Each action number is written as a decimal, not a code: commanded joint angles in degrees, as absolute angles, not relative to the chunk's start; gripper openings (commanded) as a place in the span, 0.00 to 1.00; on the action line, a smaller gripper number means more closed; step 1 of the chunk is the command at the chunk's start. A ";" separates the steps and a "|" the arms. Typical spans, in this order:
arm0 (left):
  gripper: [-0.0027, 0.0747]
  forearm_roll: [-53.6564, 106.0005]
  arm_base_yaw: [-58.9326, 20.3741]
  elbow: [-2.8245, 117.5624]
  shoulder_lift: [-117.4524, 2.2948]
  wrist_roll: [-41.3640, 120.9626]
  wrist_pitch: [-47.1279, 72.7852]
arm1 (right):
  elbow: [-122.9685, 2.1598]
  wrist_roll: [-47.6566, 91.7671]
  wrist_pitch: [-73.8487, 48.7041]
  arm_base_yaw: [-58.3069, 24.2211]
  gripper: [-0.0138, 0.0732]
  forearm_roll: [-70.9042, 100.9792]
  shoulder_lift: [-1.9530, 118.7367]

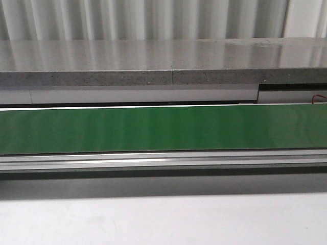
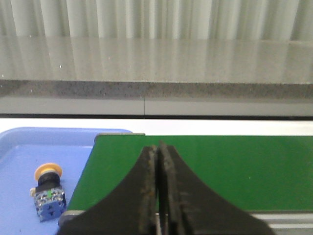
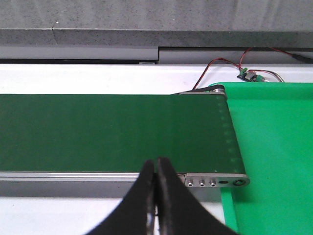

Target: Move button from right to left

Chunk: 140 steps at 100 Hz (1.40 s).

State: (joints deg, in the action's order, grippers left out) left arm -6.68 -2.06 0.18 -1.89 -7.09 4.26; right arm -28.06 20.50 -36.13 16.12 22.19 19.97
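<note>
Left wrist view: button (image 2: 48, 192) on blue tray (image 2: 19, 161) (tray cropped).

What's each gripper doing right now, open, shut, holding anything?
Left gripper: closed, holding nothing; the button lies apart in the blue tray.
Right gripper: closed, holding nothing, over the green belt.

Neither arm shows in the front view. In the left wrist view the left gripper (image 2: 159, 191) has its two dark fingers (image 2: 146, 196) pressed together along their inner edges, with nothing between them. In the right wrist view the right gripper (image 3: 156, 196) looks the same: its black fingers (image 3: 168, 200) meet at the tips, flare apart toward the base, and hold nothing.
</note>
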 commanded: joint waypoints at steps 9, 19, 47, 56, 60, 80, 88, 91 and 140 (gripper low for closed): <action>0.01 -6.88 -2.54 -1.31 2.27 -7.79 0.45 | -29.59 21.01 -32.42 16.08 0.08 23.67 20.22; 0.01 -7.29 -2.54 -1.31 2.25 -7.79 0.00 | -29.59 21.01 -32.53 16.08 0.08 23.67 20.22; 0.01 -6.94 -2.54 -1.31 2.25 -7.79 -1.03 | -29.59 21.01 -32.64 16.08 0.08 23.67 20.22; 0.01 -6.94 -2.54 -1.31 2.25 -7.79 -1.03 | -29.59 21.01 -32.73 16.08 0.08 23.67 20.22; 0.01 -6.94 -2.54 -1.31 2.25 -7.79 -1.03 | -29.59 21.01 -32.73 16.08 0.08 23.67 20.22; 0.01 -6.94 -2.54 -1.31 2.25 -7.79 -1.03 | -29.59 21.01 -32.73 16.08 0.08 23.67 20.22; 0.01 -6.94 -2.54 -1.31 2.25 -7.79 -1.03 | -29.59 21.01 -32.75 16.08 0.08 23.67 20.22; 0.01 -6.94 -2.54 -1.31 2.25 -7.79 -1.03 | -29.59 21.01 -32.75 16.08 0.08 23.67 20.22; 0.01 -6.94 -2.54 -1.31 2.25 -7.79 -1.03 | -29.59 21.01 -31.81 16.08 0.08 23.67 20.22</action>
